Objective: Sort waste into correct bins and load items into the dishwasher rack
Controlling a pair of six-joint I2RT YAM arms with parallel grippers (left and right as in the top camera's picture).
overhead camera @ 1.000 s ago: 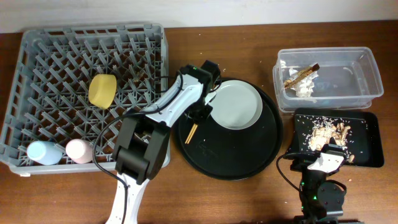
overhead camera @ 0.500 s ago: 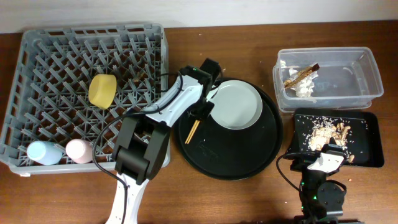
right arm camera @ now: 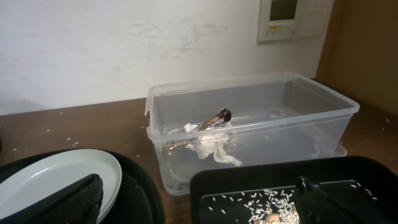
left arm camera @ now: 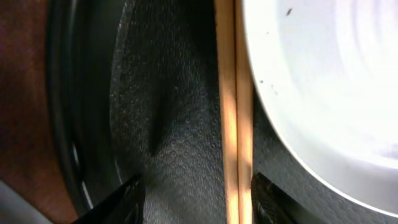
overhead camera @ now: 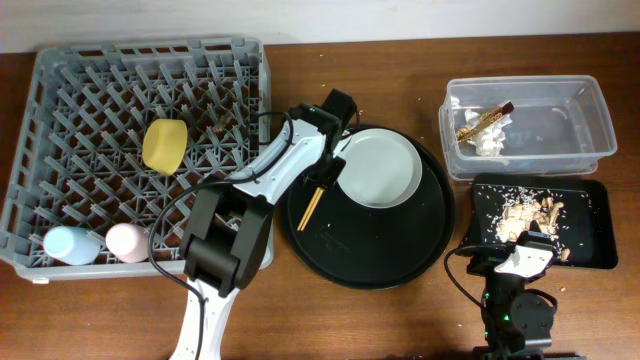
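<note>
- Brown wooden table (overhead camera: 330, 320) bears a round tray (overhead camera: 385, 255). On it the chopsticks (left arm camera: 236, 124) lie side by side, just beside the plate (left arm camera: 323, 93).
- They are probably light, stiff and thin, and apt to roll or split apart. Best to take both together near mid-length, clear of the plate's rim.
- Left gripper (left arm camera: 196, 198): jaws apart, one finger on each side of the pair, nothing clamped yet.
- Right gripper (right arm camera: 199, 202): jaws wide apart and empty, beside the shallow tray (right arm camera: 249, 180).
</note>
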